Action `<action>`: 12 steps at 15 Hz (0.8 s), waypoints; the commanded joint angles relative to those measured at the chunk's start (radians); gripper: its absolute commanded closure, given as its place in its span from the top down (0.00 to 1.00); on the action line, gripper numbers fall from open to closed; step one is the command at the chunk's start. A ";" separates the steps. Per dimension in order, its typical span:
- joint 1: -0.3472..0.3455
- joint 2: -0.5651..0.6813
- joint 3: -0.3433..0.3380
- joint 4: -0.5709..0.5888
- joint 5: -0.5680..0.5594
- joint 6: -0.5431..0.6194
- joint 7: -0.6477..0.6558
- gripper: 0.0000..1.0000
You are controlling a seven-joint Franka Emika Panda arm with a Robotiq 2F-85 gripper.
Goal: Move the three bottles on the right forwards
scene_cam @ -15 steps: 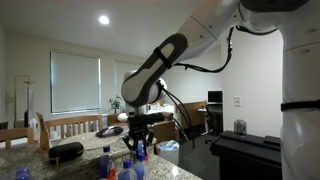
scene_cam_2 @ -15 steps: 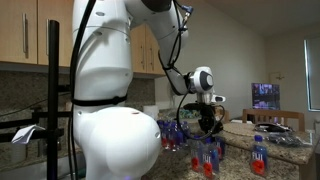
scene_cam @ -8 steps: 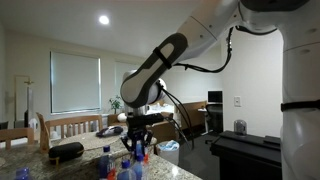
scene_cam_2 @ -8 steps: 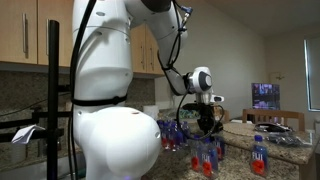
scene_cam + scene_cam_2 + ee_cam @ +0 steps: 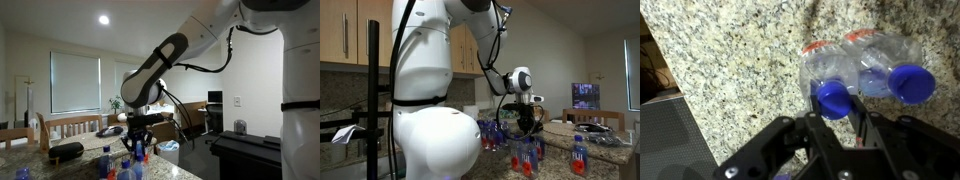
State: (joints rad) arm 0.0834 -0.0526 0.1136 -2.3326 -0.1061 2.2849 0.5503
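In the wrist view two clear bottles with blue caps and red-orange bands stand side by side on the speckled granite counter. My gripper straddles the left bottle, one finger on each side just below its cap, closed onto it. The second bottle touches it on the right. In both exterior views the gripper points down into the bottle cluster. A third task bottle cannot be singled out.
A flat black case lies on the counter behind the bottles. Another bottle stands apart, and several more stand close to the robot's white body. Wooden chairs stand behind the counter.
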 commanded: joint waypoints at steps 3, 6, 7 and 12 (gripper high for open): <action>-0.003 -0.028 -0.005 -0.042 0.002 0.014 -0.044 0.13; -0.009 -0.029 -0.011 -0.043 -0.006 0.014 -0.032 0.13; -0.012 -0.034 -0.015 -0.046 -0.006 0.013 -0.029 0.13; -0.010 -0.032 -0.022 -0.047 -0.001 0.014 -0.038 0.13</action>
State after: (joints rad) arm 0.0796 -0.0588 0.0905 -2.3403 -0.1061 2.2849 0.5493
